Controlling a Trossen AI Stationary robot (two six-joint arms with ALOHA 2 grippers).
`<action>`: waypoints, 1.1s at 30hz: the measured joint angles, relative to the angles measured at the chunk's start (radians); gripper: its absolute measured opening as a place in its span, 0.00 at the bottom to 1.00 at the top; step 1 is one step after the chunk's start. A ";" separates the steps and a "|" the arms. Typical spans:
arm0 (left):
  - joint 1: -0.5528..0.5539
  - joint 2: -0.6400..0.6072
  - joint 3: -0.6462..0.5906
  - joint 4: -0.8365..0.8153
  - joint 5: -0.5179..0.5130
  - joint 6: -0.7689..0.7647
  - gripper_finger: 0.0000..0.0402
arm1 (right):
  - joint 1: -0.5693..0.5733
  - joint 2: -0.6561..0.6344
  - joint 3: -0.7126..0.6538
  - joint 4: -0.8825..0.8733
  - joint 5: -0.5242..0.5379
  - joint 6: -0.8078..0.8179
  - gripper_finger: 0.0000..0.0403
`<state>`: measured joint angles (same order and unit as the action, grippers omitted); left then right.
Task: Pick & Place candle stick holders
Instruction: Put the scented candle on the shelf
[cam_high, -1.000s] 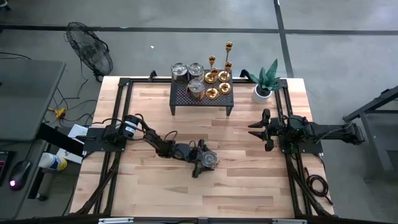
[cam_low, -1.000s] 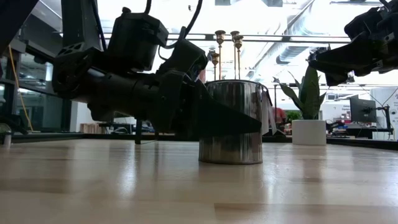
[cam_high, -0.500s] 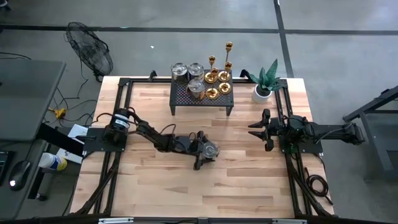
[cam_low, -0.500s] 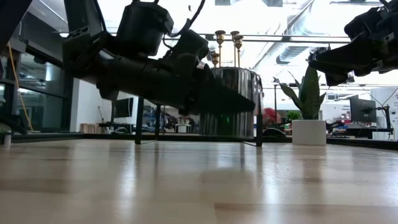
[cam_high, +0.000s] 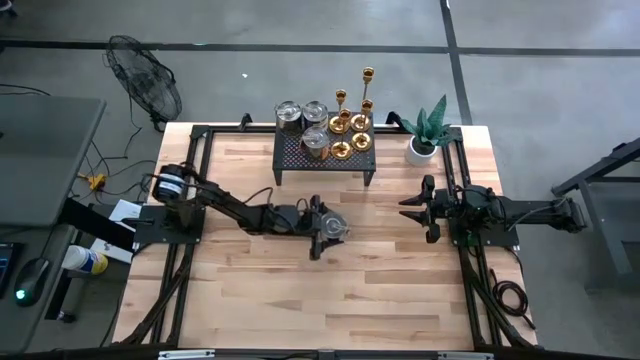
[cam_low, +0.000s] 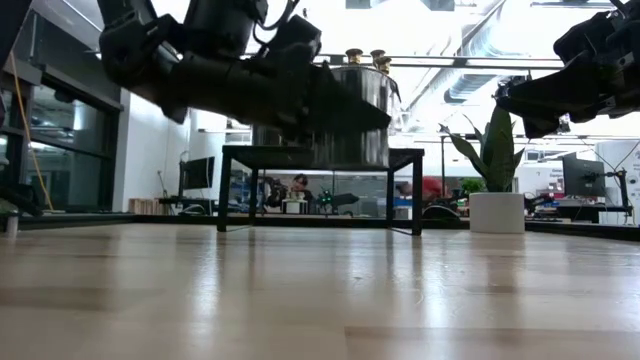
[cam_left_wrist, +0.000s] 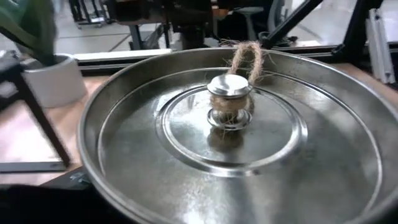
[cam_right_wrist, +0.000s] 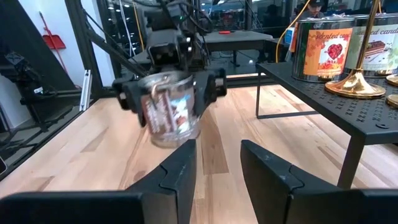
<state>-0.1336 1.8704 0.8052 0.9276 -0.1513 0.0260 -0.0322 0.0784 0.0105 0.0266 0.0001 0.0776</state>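
Several gold candle stick holders (cam_high: 350, 120) stand on their round bases on the right half of a black mesh rack (cam_high: 325, 160) at the table's far side; one base (cam_right_wrist: 357, 87) shows in the right wrist view. My left gripper (cam_high: 320, 232) is at mid-table, shut on a silver lidded tin (cam_high: 334, 228), in front of the rack. The lid (cam_left_wrist: 230, 143) has a knob with a twine loop (cam_left_wrist: 245, 56). My right gripper (cam_high: 420, 208) waits open at the right side, holding nothing. My left gripper pinches the tin's side wall (cam_right_wrist: 171, 115) between its two fingers (cam_right_wrist: 211, 87), one on each side, near the top rim. The fingers reach in about level from the table's left. The tin (cam_low: 350, 148) hangs upright, lifted clear of the table.
Three more printed tins (cam_high: 302, 122) stand on the rack's left half. A potted plant (cam_high: 425, 135) sits at the far right corner. Bare wood (cam_high: 330, 300) lies toward the near edge.
My left gripper has risen and gone toward the far edge and the rack, still shut on the tin. The tin stood on the table a second ago and now hangs clear of it, still upright.
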 joint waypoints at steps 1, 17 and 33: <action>0.006 -0.017 -0.006 -0.016 -0.006 0.012 0.87 | 0.000 0.000 0.000 0.000 0.000 0.000 0.29; 0.045 -0.262 -0.037 -0.219 -0.207 0.022 0.88 | 0.000 0.000 0.000 0.000 0.000 0.000 0.29; 0.093 -0.469 -0.167 -0.311 -0.278 0.030 0.88 | 0.000 0.000 0.000 0.000 0.000 0.000 0.29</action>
<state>-0.0404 1.4011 0.6378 0.6171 -0.4297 0.0555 -0.0321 0.0784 0.0105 0.0267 0.0002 0.0776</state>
